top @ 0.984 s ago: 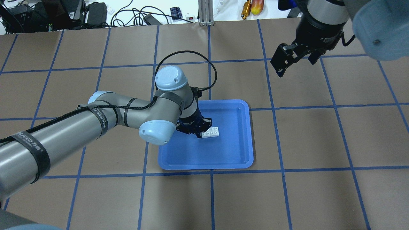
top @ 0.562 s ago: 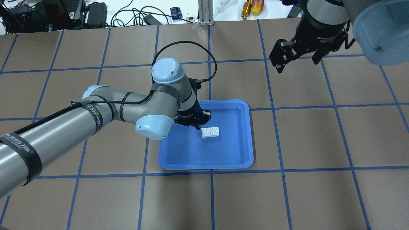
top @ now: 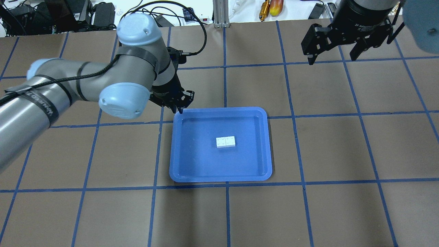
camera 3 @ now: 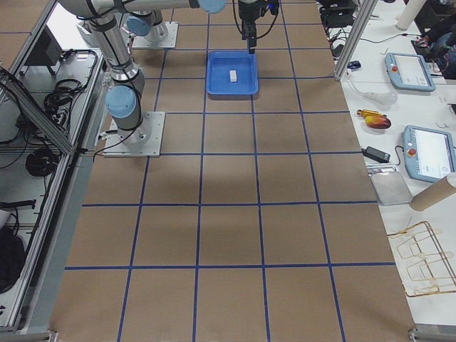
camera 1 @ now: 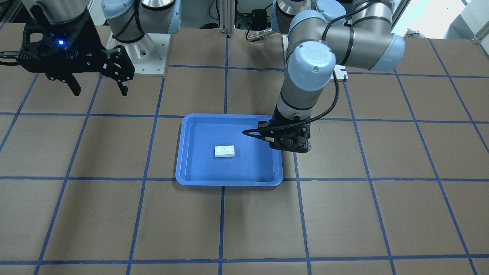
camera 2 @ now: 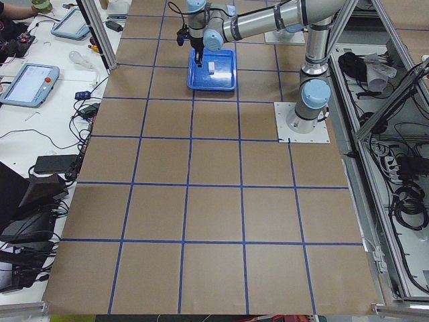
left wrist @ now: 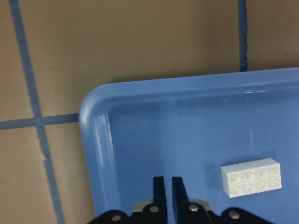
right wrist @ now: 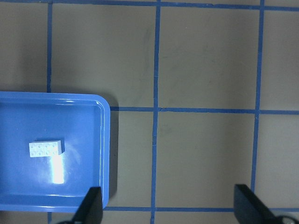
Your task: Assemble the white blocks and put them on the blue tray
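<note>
Plainly, the white blocks [top: 225, 141] lie joined as one small rectangle on the floor of the blue tray [top: 192, 168], studs up, flat and not tilted. The rectangle sits near the tray's middle, a little toward the robot's right, clear of the raised rim on every side. Its long axis runs across the overhead view from left to right, parallel to the tray's longer sides; its short ends face the robot's left and right. Nothing touches the blocks.

The left tool [left wrist: 165, 181] hangs over the tray's corner on the robot's left, far side. In the left wrist view its fingers [left wrist: 159, 189] are pressed together with only a thin slit between them, and they pinch nothing. From there the blocks lie well apart from the fingertips, off to one side on the tray floor. In the front-facing view the wrist and its black cable hide the fingers.

The right tool [top: 332, 61] hangs above the brown tabletop [top: 343, 147] on the robot's far right, well apart from the tray. Its two fingers are spread wide with nothing between them; the right wrist view shows one tip overlapping the tray's corner in the picture and the other over bare tabletop and blue grid tape, the blocks off to one side.
</note>
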Action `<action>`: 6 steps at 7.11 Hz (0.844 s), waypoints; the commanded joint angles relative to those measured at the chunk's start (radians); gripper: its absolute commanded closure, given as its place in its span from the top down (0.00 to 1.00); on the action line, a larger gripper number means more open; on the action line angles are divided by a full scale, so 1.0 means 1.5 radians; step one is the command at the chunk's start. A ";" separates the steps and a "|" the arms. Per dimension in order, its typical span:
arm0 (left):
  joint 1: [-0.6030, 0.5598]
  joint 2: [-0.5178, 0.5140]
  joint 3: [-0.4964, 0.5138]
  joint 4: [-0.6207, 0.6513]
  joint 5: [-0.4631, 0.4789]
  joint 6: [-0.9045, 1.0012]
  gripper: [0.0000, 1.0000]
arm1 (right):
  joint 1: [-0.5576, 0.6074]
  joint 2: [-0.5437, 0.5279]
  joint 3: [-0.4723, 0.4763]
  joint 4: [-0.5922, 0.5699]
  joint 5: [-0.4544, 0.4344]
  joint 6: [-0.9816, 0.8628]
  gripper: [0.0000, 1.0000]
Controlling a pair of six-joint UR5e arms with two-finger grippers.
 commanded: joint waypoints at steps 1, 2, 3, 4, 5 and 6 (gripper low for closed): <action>0.051 0.098 0.108 -0.166 0.003 0.025 1.00 | 0.000 -0.005 -0.001 0.003 0.004 0.096 1.00; 0.058 0.127 0.138 -0.195 0.003 0.025 1.00 | 0.000 -0.004 0.005 0.004 0.004 0.099 1.00; 0.072 0.146 0.148 -0.191 0.003 0.040 1.00 | 0.002 0.008 0.028 0.005 0.005 0.105 1.00; 0.115 0.160 0.153 -0.191 -0.004 0.050 1.00 | 0.002 0.008 0.029 0.003 0.006 0.104 1.00; 0.123 0.143 0.143 -0.215 -0.005 0.049 1.00 | 0.002 0.007 0.026 0.005 0.007 0.105 1.00; 0.125 0.121 0.151 -0.222 -0.004 0.046 1.00 | 0.002 0.011 0.009 0.017 0.022 0.107 1.00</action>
